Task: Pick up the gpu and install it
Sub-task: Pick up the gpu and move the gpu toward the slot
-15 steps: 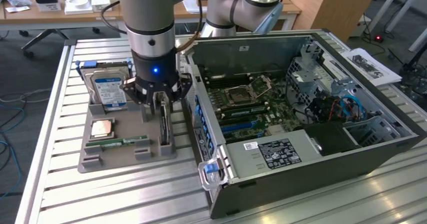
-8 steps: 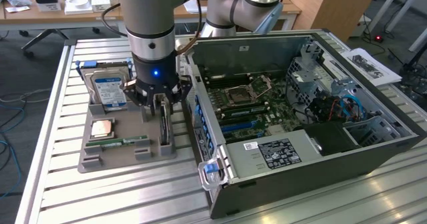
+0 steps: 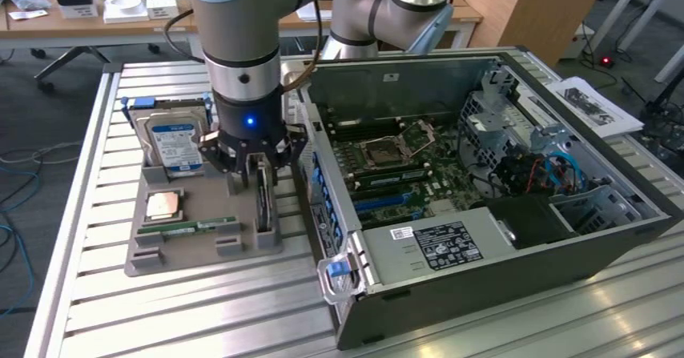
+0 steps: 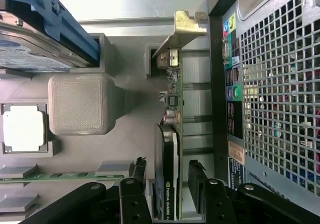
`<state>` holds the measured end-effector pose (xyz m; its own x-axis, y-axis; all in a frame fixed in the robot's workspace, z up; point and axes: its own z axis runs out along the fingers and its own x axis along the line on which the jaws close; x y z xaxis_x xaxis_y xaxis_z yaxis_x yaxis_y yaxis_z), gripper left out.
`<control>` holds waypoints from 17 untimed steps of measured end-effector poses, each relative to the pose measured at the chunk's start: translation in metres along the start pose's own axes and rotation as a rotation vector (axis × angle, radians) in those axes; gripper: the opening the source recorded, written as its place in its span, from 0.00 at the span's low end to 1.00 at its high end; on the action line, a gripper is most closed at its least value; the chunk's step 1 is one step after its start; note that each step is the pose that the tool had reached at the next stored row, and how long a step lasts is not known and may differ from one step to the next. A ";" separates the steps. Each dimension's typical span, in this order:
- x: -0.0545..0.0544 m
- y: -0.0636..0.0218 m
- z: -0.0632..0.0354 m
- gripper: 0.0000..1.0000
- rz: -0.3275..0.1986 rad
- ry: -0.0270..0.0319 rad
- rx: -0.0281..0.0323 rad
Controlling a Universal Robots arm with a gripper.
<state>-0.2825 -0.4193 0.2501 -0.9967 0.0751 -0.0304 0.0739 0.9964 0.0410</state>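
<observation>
The hand (image 3: pixel 259 175) hangs low over the gpu (image 4: pixel 172 109), its black fingers (image 4: pixel 140 170) spread to either side of the card. A thin gap seems to remain on both faces, so the hand looks open and not gripping. The gpu stands on edge in a slot of the grey holder tray (image 3: pixel 160 258), with its silver bracket at the end away from the hand. In the exterior view the hard drive (image 3: pixel 175 142) sits at 10 o'clock from the hand, the processor chip (image 3: pixel 162 206) at 8 o'clock and the memory stick (image 3: pixel 192 226) at 7 o'clock. The open computer case (image 3: pixel 513 238) lies at 3 o'clock on the slatted desk (image 3: pixel 192 310).
</observation>
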 end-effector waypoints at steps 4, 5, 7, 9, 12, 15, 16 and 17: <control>0.000 -0.0001 0.0022 0.47 0.000 0.0003 0.0003; -0.001 -0.0001 0.0027 0.47 0.000 0.0001 0.0001; -0.002 0.0000 0.0035 0.47 0.000 -0.0001 -0.0001; -0.002 0.0000 0.0038 0.47 0.000 0.0001 0.0002; -0.002 -0.0001 0.0072 0.47 0.000 -0.0001 0.0000; -0.002 -0.0003 0.0117 0.47 0.000 0.0000 0.0001; -0.002 -0.0003 0.0131 0.47 0.000 0.0000 0.0000; -0.002 -0.0004 0.0138 0.47 0.000 -0.0001 -0.0001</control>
<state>-0.2801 -0.4193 0.2364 -0.9967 0.0751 -0.0305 0.0738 0.9964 0.0411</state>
